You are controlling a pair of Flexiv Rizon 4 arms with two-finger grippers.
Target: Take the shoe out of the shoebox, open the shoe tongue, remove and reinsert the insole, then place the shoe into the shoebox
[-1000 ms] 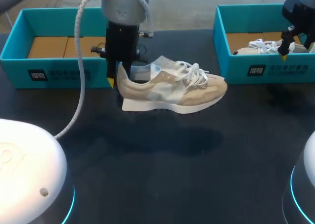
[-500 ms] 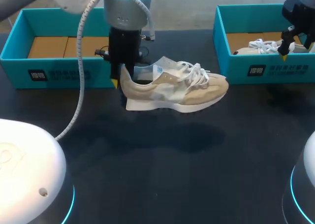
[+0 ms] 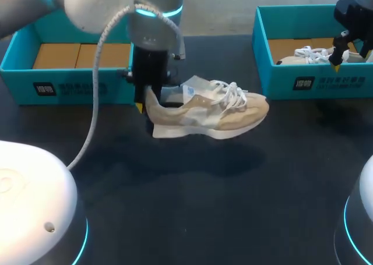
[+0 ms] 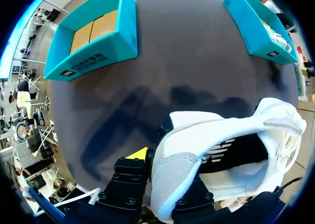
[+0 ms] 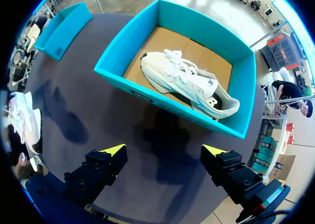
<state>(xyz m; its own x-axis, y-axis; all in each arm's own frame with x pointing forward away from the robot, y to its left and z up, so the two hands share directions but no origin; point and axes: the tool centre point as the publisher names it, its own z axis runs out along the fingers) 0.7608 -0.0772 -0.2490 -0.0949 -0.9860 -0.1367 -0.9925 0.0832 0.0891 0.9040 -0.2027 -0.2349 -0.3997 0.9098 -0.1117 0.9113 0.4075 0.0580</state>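
Note:
A beige and white shoe [image 3: 215,110] hangs above the dark table between the two boxes, toe pointing right and tilted a little upward. My left gripper [image 3: 145,102] is shut on its heel collar, and the left wrist view shows the heel [image 4: 177,170] pinched between the fingers, with one yellow tip [image 4: 139,153] beside it. The shoe's white lining and dark insole [image 4: 231,152] are visible. My right gripper [image 5: 163,150] stands wide open and empty over the table near the right shoebox [image 5: 167,101], with a second white shoe [image 5: 189,83] inside it.
The left teal shoebox [image 3: 64,89] sits behind the held shoe with only a cardboard floor showing. The right teal shoebox [image 3: 326,81] stands at the back right, just beyond my right gripper [image 3: 341,52]. Dark table surface [image 3: 204,207] spreads in front.
My left arm has lowered the shoe slightly. The right arm has not moved.

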